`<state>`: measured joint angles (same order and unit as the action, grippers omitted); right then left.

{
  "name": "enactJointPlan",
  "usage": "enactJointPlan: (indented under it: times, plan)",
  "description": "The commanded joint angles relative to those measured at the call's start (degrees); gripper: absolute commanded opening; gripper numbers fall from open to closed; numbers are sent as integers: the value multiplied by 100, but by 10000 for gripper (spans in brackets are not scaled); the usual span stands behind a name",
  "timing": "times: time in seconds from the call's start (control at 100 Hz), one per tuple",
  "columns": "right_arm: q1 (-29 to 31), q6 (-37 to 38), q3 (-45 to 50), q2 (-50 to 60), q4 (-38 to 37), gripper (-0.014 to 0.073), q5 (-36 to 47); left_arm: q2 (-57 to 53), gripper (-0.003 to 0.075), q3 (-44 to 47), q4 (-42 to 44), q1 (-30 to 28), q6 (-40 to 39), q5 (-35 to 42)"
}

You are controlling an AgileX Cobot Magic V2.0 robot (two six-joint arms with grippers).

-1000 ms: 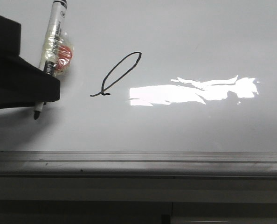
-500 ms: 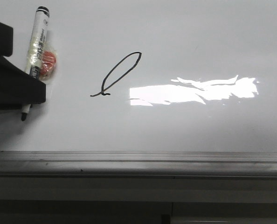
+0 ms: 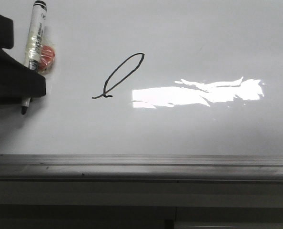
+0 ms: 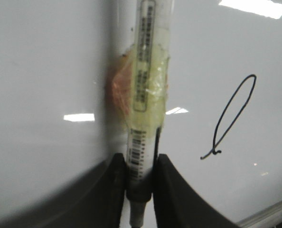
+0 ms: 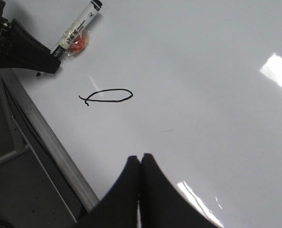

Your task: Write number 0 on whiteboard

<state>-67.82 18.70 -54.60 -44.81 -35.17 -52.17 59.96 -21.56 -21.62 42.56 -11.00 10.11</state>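
The number 0 [image 3: 120, 76], a thin black slanted loop with a small tail, is drawn on the whiteboard [image 3: 189, 38]; it also shows in the left wrist view [image 4: 231, 116] and the right wrist view [image 5: 105, 96]. My left gripper [image 3: 29, 86] is at the far left, shut on a white marker [image 3: 34, 33] with yellow tape and an orange lump on it, its black tip [image 3: 23, 109] pointing down, well left of the 0. The left wrist view shows the fingers [image 4: 117, 185] clamped on the marker [image 4: 143, 95]. My right gripper [image 5: 140, 159] is shut and empty over the board.
A grey metal edge rail [image 3: 141, 164] runs along the board's near side. A bright white glare patch [image 3: 198, 93] lies right of the 0. Dark floor [image 5: 17, 190] lies beyond the rail in the right wrist view.
My left gripper has moved left with the marker, away from the 0; the marker's tip was already near the far left and went slightly further left. The 0 is unchanged.
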Motion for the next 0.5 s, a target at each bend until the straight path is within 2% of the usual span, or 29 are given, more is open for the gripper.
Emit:
enactJointPlan:
  times: [0.0,0.06,0.11,0.33,0.49]
  plan:
    - [-5,23,-142,23,-242,-71,339,-43,227,-146,-12,-27,-8,480]
    - [-5,23,-142,23,-242,-71,339,-43,318,-146,-12,-27,-8,483]
    - [-5,23,-142,23,-242,-71,356,-43,353,-146,-12,-27,-8,483]
    - [-5,23,-142,23,-279,-71,386,-60,358,-146,-3,-27,-8,473]
    - [-5,23,-139,80,-375,-71,386,-275,358,-146,275,-14,-8,199]
